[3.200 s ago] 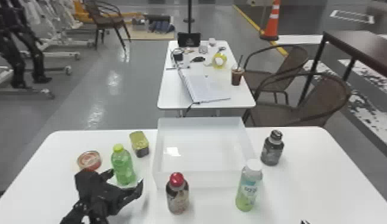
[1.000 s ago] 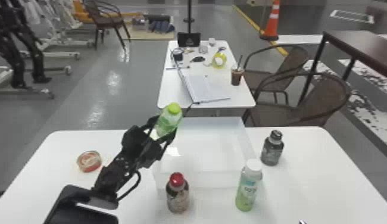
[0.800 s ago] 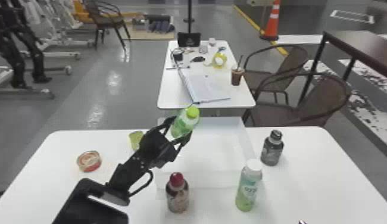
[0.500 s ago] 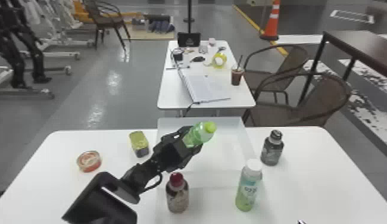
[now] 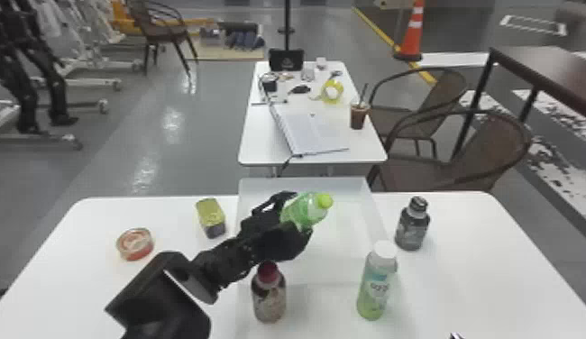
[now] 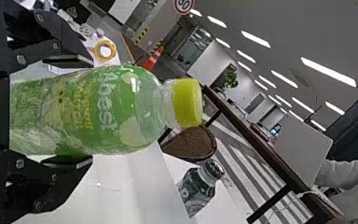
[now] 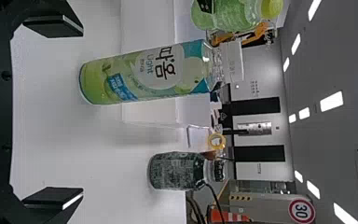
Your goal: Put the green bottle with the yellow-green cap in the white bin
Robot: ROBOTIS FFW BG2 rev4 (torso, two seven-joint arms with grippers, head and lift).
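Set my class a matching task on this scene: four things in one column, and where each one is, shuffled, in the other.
Things
1. Green bottle
2. Round tin
3. Dark bottle with a black cap
4. Orange cone

Places
A. On the near table, to the robot's right of the white bin
B. On the floor in the background
C. Held between the fingers of the left gripper
D. On the near table, to the robot's left of the white bin

Right pairs: 1-C, 2-D, 3-A, 4-B
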